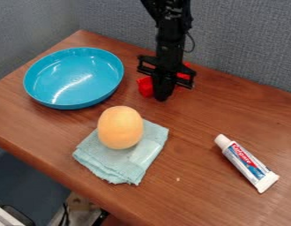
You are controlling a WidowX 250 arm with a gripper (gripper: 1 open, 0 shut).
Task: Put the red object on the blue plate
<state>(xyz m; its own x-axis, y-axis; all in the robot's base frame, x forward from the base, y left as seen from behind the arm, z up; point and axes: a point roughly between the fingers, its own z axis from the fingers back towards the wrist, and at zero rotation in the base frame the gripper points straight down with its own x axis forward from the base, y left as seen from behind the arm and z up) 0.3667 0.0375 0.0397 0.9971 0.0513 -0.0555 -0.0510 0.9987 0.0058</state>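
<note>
Wooden table (195, 110) holds blue plate (71, 78), cloth (113, 159), toothpaste tube (247, 162).

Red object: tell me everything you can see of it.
The red object is a small bright red block, plastic by its look. Only its left and right ends show; the rest is hidden behind the gripper. It is just right of the blue plate, apart from it, near the far edge of the table. Whether the jaws grip it or it rests on the table cannot be told.
</note>
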